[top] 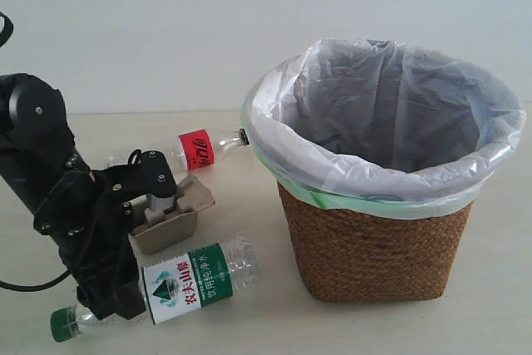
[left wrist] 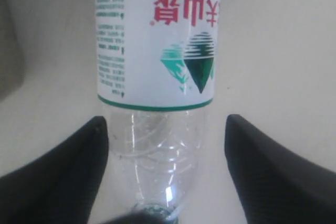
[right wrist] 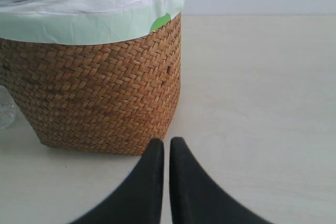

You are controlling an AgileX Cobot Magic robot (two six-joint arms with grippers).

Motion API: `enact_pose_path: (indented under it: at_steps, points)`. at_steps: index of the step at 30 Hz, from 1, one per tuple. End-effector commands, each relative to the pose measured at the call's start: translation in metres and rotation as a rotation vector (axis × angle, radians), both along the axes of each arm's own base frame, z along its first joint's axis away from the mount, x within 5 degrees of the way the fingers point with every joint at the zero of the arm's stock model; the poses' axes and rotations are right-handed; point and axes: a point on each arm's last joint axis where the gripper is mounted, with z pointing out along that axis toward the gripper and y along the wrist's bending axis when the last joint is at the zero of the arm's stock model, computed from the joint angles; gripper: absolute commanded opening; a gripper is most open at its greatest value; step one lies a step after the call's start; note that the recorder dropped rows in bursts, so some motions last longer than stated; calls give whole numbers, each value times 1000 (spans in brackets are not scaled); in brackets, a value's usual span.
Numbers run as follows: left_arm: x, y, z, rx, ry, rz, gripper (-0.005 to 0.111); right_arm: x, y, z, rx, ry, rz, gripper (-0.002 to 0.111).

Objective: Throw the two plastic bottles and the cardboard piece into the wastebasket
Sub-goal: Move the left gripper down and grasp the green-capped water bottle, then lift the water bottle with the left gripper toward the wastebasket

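Observation:
The green-capped bottle (top: 199, 282) lies on the table at the front left, its cap pointing left. My left gripper (top: 116, 305) is down over its clear shoulder, open. In the left wrist view the bottle (left wrist: 157, 51) runs between the two black fingers (left wrist: 68, 177), with my left gripper (left wrist: 167, 129) astride it; one finger is close against the plastic and the other stands apart. Behind it lies the cardboard piece (top: 170, 218), and further back the red-label bottle (top: 199, 147). The wastebasket (top: 378, 243) stands at the right. My right gripper (right wrist: 167, 144) is shut and empty, low beside the wastebasket (right wrist: 100, 98).
The black left arm (top: 41, 172) rises at the left edge, partly over the cardboard piece. A pale wall runs behind the table. Bare tabletop (right wrist: 257, 87) lies beyond the basket on the right gripper's side.

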Motion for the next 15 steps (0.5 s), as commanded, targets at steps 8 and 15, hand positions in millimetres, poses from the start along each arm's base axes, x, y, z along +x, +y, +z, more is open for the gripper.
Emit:
enact_pose_path:
  at_steps: [8, 15]
  points:
    - [3, -5, -40, 32, 100, 0, 60, 0, 0, 1, -4, -10, -3, 0]
    - [2, -7, -61, 39, 175, 22, 59, 0, 0, 1, -4, -10, -3, 0]
